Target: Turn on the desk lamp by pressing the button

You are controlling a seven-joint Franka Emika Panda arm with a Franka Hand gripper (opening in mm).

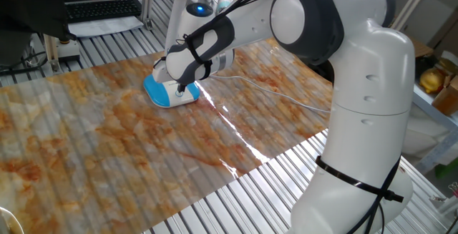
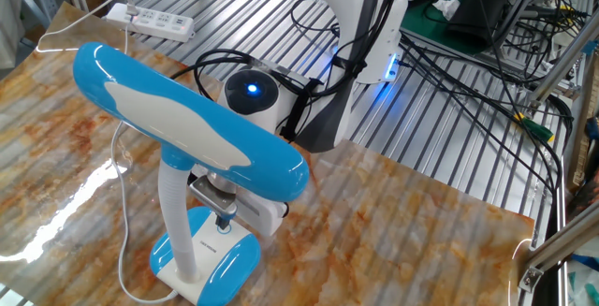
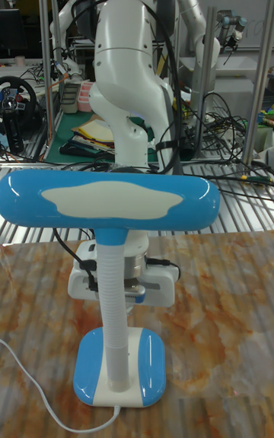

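The desk lamp stands on the marbled table top: blue-edged white base (image 1: 169,94) (image 2: 208,261) (image 3: 122,379), slim white stem (image 2: 178,222) (image 3: 112,293), and flat blue-white head (image 2: 182,119) (image 3: 106,198) that looks unlit. My gripper (image 1: 183,88) (image 2: 225,219) points straight down over the white top of the base, right beside the stem. Its dark fingertips sit together, shut on nothing, at or just above the base surface. I can make out the button itself, a small round ring right under the fingertips. In the tall fixed view the gripper body (image 3: 144,286) is half hidden behind the stem.
The lamp's thin white cord (image 1: 275,94) (image 2: 122,208) trails over the table top. A white power strip (image 2: 154,23) lies at the table's far corner. Black cables (image 2: 449,72) cover the metal slats behind. A keyboard (image 1: 104,8) sits beyond the table.
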